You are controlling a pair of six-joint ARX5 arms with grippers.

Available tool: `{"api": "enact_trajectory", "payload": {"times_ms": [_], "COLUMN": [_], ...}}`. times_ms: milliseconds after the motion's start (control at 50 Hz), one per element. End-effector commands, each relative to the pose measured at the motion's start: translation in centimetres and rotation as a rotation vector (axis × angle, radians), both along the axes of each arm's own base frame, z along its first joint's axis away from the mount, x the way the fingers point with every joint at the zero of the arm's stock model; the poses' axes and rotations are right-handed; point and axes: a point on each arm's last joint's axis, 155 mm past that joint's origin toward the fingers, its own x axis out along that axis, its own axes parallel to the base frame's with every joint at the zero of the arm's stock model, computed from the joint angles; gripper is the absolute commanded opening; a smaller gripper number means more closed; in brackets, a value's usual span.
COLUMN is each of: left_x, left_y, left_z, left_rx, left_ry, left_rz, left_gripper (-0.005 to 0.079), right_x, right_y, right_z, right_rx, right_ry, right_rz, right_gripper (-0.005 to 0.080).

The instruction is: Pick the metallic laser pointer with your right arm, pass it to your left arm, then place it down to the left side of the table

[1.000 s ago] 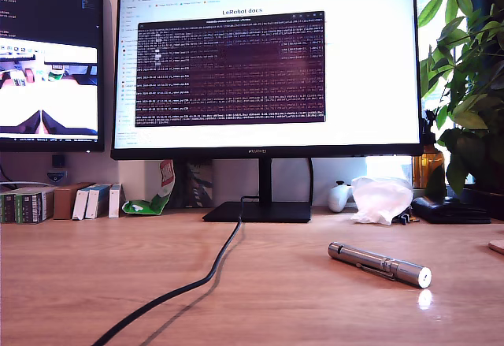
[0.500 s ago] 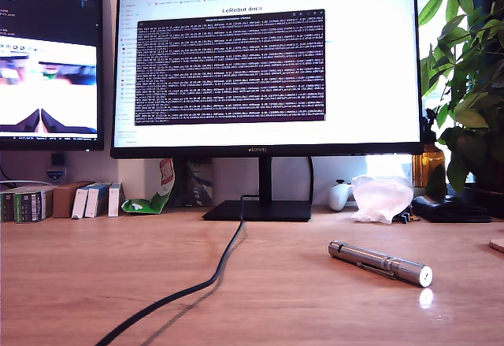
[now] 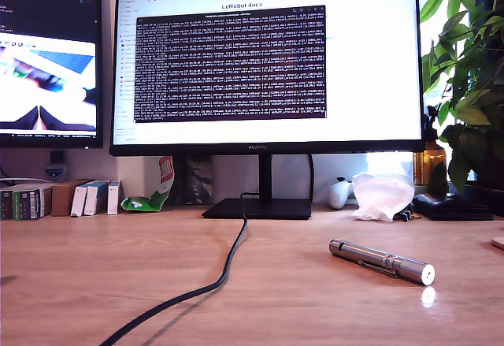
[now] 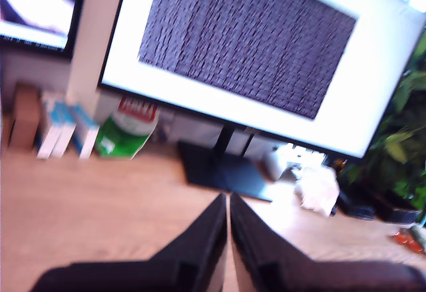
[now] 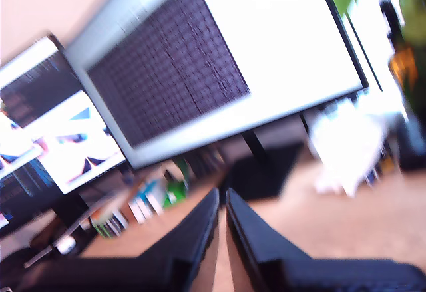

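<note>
The metallic laser pointer (image 3: 381, 260) lies on the wood-grain table (image 3: 315, 306) toward the exterior view's right, its pale round end nearest the camera. No arm or gripper shows in the exterior view. In the first wrist view my first gripper (image 4: 228, 205) is shut, its black fingers (image 4: 200, 239) pressed together with nothing between them, above the table and facing the monitor. My second gripper (image 5: 221, 199) is likewise shut and empty, and its view is tilted and blurred. Neither wrist view shows the pointer.
A large monitor (image 3: 264, 62) on a black stand (image 3: 258, 209) fills the back, with a second monitor (image 3: 49, 54) at the exterior view's left. A black cable (image 3: 205, 287) runs across the table. Small boxes (image 3: 59, 200), a crumpled white bag (image 3: 380, 196) and a plant (image 3: 468, 70) line the back.
The pointer lies where it was. The picture on the second monitor has shifted and tilted, and text on the large monitor has scrolled.
</note>
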Motion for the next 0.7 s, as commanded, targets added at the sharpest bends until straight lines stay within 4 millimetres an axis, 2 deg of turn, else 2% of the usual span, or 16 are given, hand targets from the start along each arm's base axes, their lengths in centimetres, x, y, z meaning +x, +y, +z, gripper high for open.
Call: {"api": "enact_trajectory", "payload": {"times_ms": [0, 160, 320, 540, 680], "left_x": [-0.6, -0.7, 0.3, 1.9, 2.4], "left_y": [-0.4, -1.5, -2.8, -3.7, -4.3], "left_z": [2.4, 4.4, 4.7, 3.4, 1.3], "left_rx": [0.007, 0.083, 0.191, 0.303, 0.373], "left_ry": [-0.046, -0.055, -0.004, 0.125, 0.238], "left_rz": [-0.025, -0.086, -0.168, -0.249, -0.313], "left_gripper": [-0.0019, -0.0019, -0.0019, -0.0019, -0.0019], "right_x": [0.0, 0.6, 1.6, 3.4, 4.2], "right_y": [0.5, 0.9, 2.1, 4.4, 5.9], "right_z": [-0.6, -2.6, -3.4, -5.2, -7.4], "right_rx": [-0.038, -0.114, -0.233, -0.322, -0.428], "right_ry": [0.053, 0.231, 0.357, 0.570, 0.683], "right_rz": [0.026, 0.052, 0.126, 0.230, 0.270], "right_gripper": [-0.0013, -0.0013, -0.0013, -0.0013, -0.0013]}}
